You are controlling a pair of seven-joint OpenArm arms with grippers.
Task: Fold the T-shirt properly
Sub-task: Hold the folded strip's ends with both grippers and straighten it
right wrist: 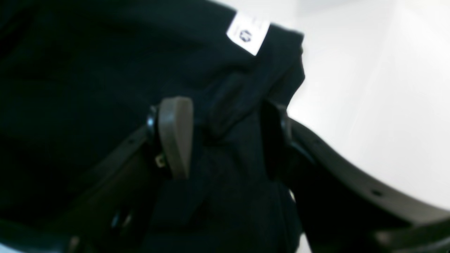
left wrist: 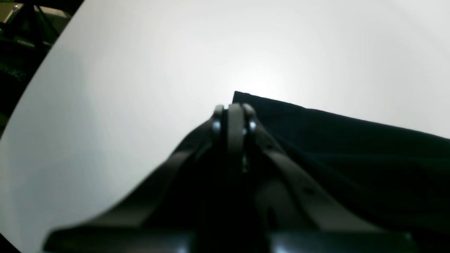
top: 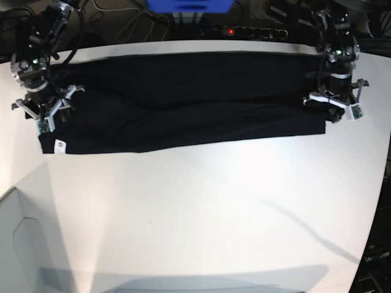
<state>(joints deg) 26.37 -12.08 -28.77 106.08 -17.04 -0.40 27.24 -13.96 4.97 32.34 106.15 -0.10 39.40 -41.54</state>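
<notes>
- The T-shirt [top: 183, 104] lay as a long black band across the upper part of the white table [top: 201, 207]; its white tag [right wrist: 248, 33] showed at the lower left corner
- The right gripper [right wrist: 225, 140] stood at the band's left end, fingers [right wrist: 174, 137] spread with cloth between them; not pinching
- The left gripper [left wrist: 235, 117] sat at the right end, fingers pressed together; whether cloth was pinched I cannot tell

- Base view is bright and evenly lit from overhead; the white table [top: 201, 201] reads nearly blown out, with a soft glare patch at the lower left of the frame
- A thin diagonal shadow crosses the lower right, and a wide grey band lies along the bottom edge
- Wide-angle lens bends the table's edges, strongest at the right corners
- The T-shirt [top: 183, 104] is so dark that its folds barely register
- Left wrist view: glare blooms at upper centre, the close foreground at the bottom is blurred, the dark upper left corner is background beyond the table
- Right wrist view is soft throughout; only the white tag [right wrist: 248, 32] stands out, and the right side is overexposed
</notes>
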